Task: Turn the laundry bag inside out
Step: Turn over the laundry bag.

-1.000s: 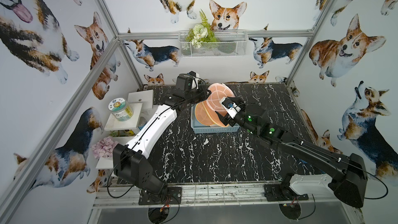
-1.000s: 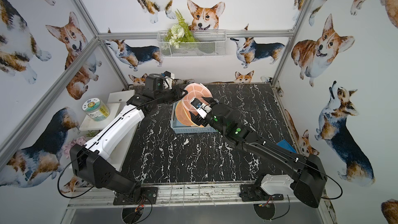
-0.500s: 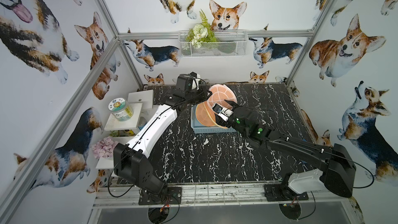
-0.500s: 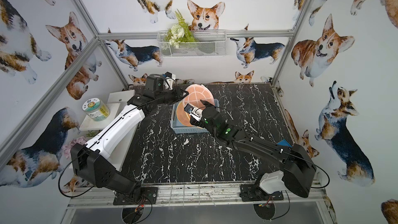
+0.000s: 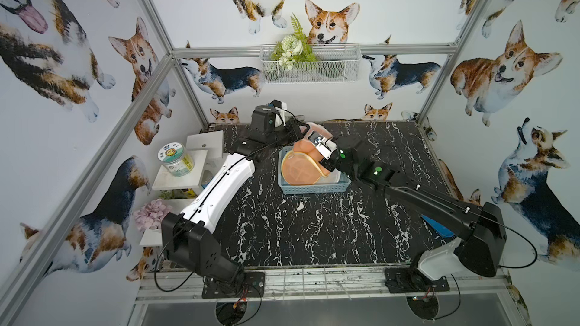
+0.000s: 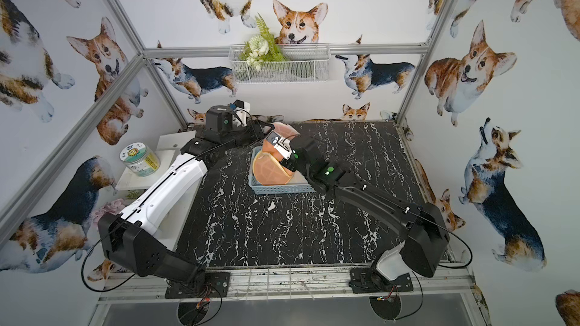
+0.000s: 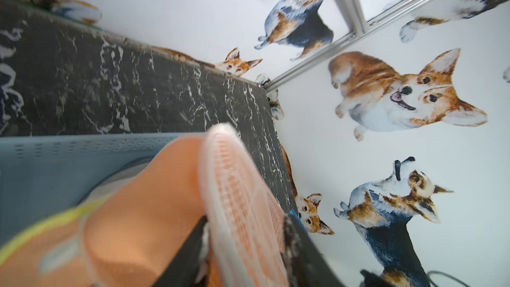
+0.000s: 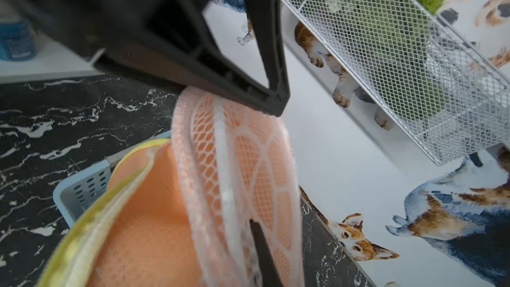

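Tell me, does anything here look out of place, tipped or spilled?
Only the orange bag. It stands on edge, rearing half out of the blue basket rather than lying flat inside. That is because the right gripper is pinching its mesh side and holding it up. Nothing looks spilled or broken.

Stereo head: mounted high above the near edge of the table (image 5: pixel 314 230), facing down and toward the far wall (image 5: pixel 345 101). Both top views cover nearly the same field, the whole table included. Left wrist camera: very close to the laundry bag (image 7: pixel 154 216), facing across the blue basket (image 7: pixel 69 167) to the right wall (image 7: pixel 414 147). Right wrist camera: equally close to the bag, facing the wire basket (image 8: pixel 386 51) on the far wall. Both wrist views share the bag and the blue basket.
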Robot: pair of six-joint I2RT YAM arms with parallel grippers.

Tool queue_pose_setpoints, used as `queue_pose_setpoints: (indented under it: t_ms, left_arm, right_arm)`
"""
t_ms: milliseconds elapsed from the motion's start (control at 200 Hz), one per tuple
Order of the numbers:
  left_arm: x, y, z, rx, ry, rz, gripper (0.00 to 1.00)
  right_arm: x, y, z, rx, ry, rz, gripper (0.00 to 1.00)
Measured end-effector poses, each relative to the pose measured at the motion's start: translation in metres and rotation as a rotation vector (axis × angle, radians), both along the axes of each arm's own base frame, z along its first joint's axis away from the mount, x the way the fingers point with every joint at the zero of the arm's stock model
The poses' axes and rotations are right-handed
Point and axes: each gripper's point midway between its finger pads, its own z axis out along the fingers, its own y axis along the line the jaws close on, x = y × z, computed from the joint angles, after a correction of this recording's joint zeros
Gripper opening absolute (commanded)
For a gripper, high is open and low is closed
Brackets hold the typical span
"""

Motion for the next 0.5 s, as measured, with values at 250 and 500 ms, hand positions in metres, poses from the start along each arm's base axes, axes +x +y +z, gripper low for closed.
queue_pose_setpoints:
  t_ms: [250, 500]
  left_arm:
    - [-0.034, 0.022, 0.006, 0.077, -0.135, 0.009, 0.85]
    - [-0.070, 0.008, -0.027, 0.035, -0.169, -0.146, 0.76]
  right_arm:
    - [0.039, -0.033, 0.045, 0.296, 0.170, -0.105, 0.00]
    - [0.016, -0.067, 0.027, 0.470, 0.314, -0.035, 0.00]
